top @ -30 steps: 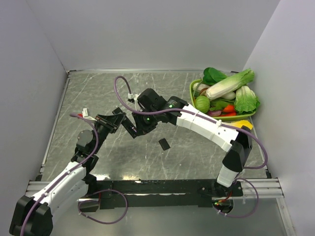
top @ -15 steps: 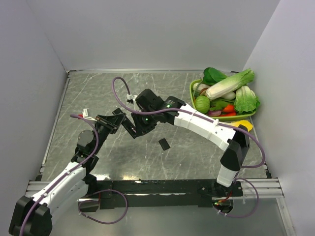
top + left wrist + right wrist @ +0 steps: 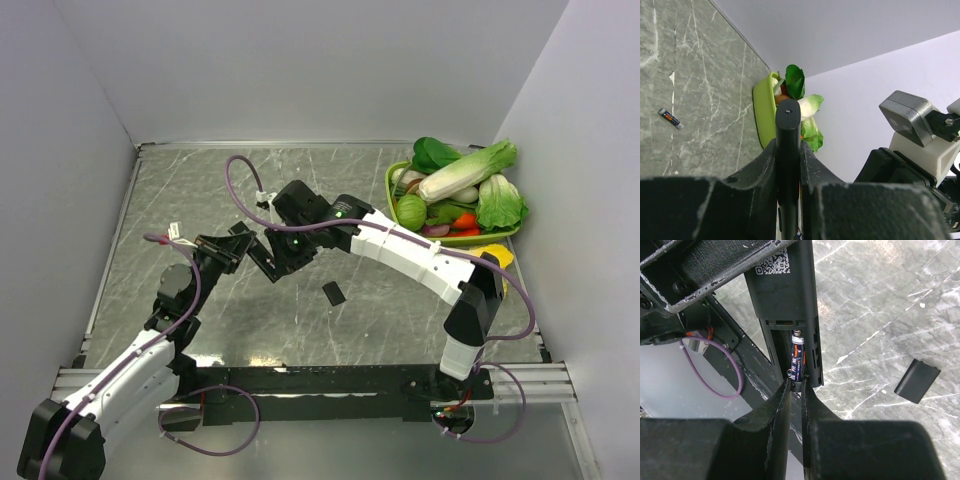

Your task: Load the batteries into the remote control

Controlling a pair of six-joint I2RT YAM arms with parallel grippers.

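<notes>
**Item 1. Left gripper** (image 3: 788, 156): You have its jaws clamped on the remote control (image 3: 788, 117). The remote stands edge-on between the fingers in the left wrist view. In the top view this gripper sits at about 9 o'clock from the table's middle, nose to nose with the other gripper.

**Item 2. Remote control:** In the right wrist view its back faces the camera. A code label sits toward 12 o'clock and the battery bay is uncovered toward 6 o'clock.

**Item 3. Right gripper** (image 3: 795, 385): Your jaws are drawn to a narrow slit, pinching the lower end of the held battery (image 3: 797, 357). That battery lies lengthwise in the open bay, with its upper end at the spring contact.

**Item 4. Loose battery** (image 3: 670, 118): It lies flat on the marble table (image 3: 705, 100), at 9 o'clock in the left wrist view and well apart from the remote.

**Item 5. Cover piece** (image 3: 917, 380): It lies flat on the table at 3 o'clock from your right fingertips. In the top view it is near both grippers, at 4 o'clock from them.

**Item 6. Green basket** (image 3: 392, 190): It is heaped with vegetables and sits at 2 o'clock on the table, beside the right wall.
</notes>
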